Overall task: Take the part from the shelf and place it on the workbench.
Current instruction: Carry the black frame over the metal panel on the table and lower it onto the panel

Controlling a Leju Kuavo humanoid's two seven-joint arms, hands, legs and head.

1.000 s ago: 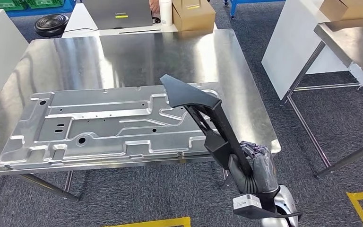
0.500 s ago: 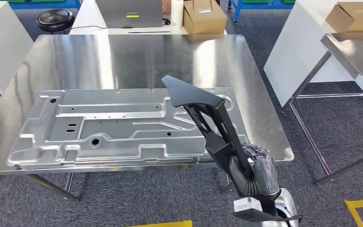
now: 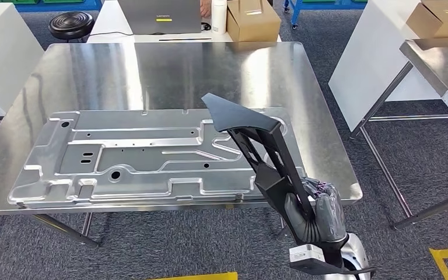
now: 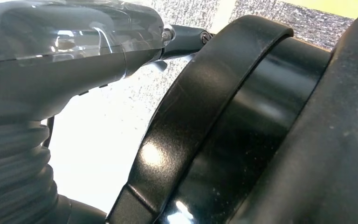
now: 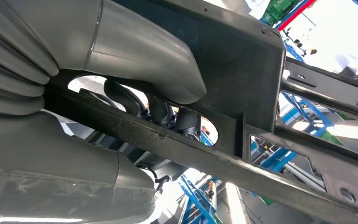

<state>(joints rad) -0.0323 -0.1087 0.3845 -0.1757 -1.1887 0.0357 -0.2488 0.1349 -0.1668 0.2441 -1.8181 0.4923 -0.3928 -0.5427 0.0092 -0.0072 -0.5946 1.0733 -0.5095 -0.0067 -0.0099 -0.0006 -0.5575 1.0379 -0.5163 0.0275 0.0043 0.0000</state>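
One hand at work: the right hand (image 3: pixel 317 214) is wrapped around the lower end of the part (image 3: pixel 255 146), thumb on one face and darker fingers (image 5: pixel 164 111) curled through an opening in the frame.
Left hand: the left hand (image 4: pixel 51 56) appears close up beside a dark curved surface; whether its fingers are apart or together cannot be told.
Part, position: it rises up and away from the right hand, its broad wedge-shaped head farthest from the hand, above the stamped metal panel (image 3: pixel 122 157) lying on the workbench (image 3: pixel 151 70).
Part, handling: judged stiff and light, an open dark lattice; a long lever from an end grip, so it may swing. The bars near the solid block offer the firmest hold.
Head view: shows part over bench.
Right wrist view: shows finger placement inside the frame.
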